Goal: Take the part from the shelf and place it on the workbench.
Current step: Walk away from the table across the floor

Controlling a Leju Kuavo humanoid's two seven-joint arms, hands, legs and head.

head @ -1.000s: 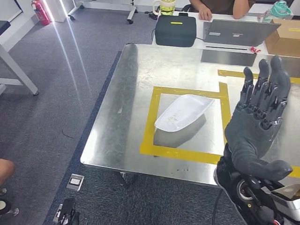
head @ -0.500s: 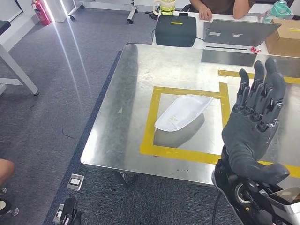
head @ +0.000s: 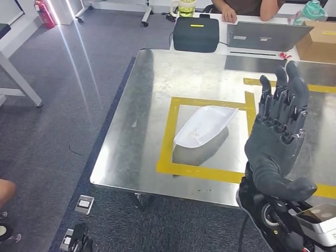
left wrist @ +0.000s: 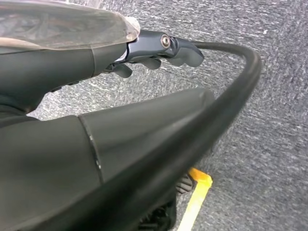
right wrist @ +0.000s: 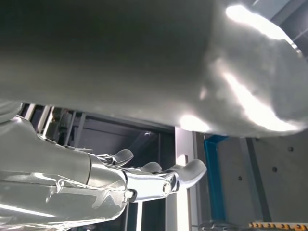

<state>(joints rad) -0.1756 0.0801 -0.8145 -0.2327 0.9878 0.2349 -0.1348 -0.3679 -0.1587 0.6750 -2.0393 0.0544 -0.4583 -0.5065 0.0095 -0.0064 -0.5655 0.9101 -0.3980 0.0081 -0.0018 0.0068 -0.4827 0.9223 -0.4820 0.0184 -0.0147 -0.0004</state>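
I see the white part lying slantwise inside the yellow tape square, my right hand empty and spread; left hand's state unclear.

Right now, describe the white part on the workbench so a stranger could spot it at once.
Find the shiny metal workbench, then the yellow tape square on it. The white part lies inside that square: a long, shallow, boat-shaped shell, the only white thing on the metal.

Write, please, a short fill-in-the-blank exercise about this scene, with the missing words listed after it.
1. The white part lies inside a square of ____ tape.
2. The workbench has a shiny ____ top.
3. The right hand is raised with its fingers spread and holds ____.
4. Behind the workbench, an open ____ lies in front of a person.

Missing words: yellow; metal; nothing; laptop
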